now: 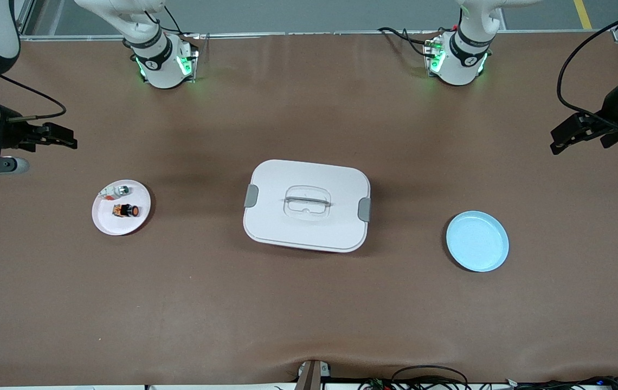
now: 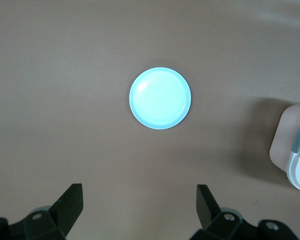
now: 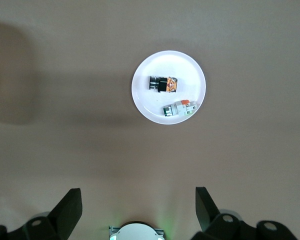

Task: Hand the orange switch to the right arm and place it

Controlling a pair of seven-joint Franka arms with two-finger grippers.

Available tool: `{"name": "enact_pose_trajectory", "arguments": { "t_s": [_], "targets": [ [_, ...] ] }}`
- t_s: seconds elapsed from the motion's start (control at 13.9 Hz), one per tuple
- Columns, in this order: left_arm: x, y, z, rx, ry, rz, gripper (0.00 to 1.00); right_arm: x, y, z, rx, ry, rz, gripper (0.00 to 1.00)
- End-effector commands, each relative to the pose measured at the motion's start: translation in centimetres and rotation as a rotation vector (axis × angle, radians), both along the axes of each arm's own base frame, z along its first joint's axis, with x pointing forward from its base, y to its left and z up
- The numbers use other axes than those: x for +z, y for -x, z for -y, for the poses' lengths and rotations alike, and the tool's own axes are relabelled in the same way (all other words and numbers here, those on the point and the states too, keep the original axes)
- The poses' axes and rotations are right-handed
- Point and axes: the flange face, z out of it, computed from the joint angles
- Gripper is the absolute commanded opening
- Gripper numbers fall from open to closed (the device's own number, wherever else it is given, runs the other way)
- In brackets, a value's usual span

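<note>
Front view: the switch (image 1: 126, 210) lies on the white plate (image 1: 108, 223) toward the right arm's end of the tabletop (image 1: 309, 303), long axis along the table, orange button end facing the box (image 1: 307, 206). A silvery part (image 1: 115, 190) lies beside it.

Left wrist view: left pincer (image 2: 140, 210) wide, over bare tabletop near the blue plate (image 2: 160, 98).

Right wrist view: right pincer (image 3: 139, 210) wide, empty, up near the white plate.

tiny black orange switch (image 1: 126, 210) lies sideways on the pink plate (image 1: 138, 222)

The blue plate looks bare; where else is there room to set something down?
Yes, the blue plate is bare. Open table lies between it and the white box, and nearer the camera. The pink plate is crowded: orange switch, silvery part.
</note>
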Motion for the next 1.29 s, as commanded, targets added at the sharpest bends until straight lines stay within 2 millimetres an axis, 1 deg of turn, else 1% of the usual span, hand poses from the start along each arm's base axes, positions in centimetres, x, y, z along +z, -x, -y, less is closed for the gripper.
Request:
{"name": "enact_pose_trajectory", "arguments": {
  "t_s": [0.0, 0.14, 0.29, 0.43, 0.58, 0.72, 0.79, 0.86, 1.08, 1.22],
  "targets": [
    [0.7, 0.8, -0.1, -0.02, 0.014, 0.013, 1.0, 0.5, -1.2, 0.7, -0.042, 0.007, -0.001, 1.0],
    [0.7, 0.8, -0.1, -0.022, 0.014, 0.013, 1.0, 0.6, -1.2, 0.5, -0.041, 0.027, 0.005, 1.0],
    [0.5, 0.7, 0.0, -0.027, 0.014, 0.01, 1.0, 2.0, -1.4, 1.2, -0.052, 0.025, 0.028, 1.0],
    [0.5, 0.7, 0.1, -0.028, 0.014, 0.01, 1.0, 2.6, -1.4, 0.8, -0.049, 0.027, 0.031, 1.0],
    [0.4, 0.7, 0.2, -0.03, 0.014, 0.007, 1.0, 3.1, -1.0, 1.9, -0.077, 0.008, 0.024, 1.0],
    [0.2, 0.6, 0.3, -0.031, 0.012, 0.005, 1.0, 4.5, -0.7, 2.0, -0.088, 0.01, 0.028, 1.0],
    [0.2, 0.6, 0.3, -0.031, 0.014, 0.005, 1.0, 5.2, -0.6, 1.8, -0.1, 0.013, 0.028, 1.0],
    [0.2, 0.6, 0.3, -0.031, 0.014, 0.005, 1.0, 5.3, -0.7, 1.6, -0.121, 0.017, 0.031, 1.0],
    [0.4, 0.7, 0.4, -0.033, 0.014, 0.005, 1.0, 5.3, -0.7, 0.2, -0.244, 0.039, 0.032, 1.0],
    [0.4, 0.7, 0.3, -0.031, 0.012, 0.005, 1.0, 5.6, -0.6, 0.0, -0.263, 0.041, 0.043, 1.0]
  ]
}}
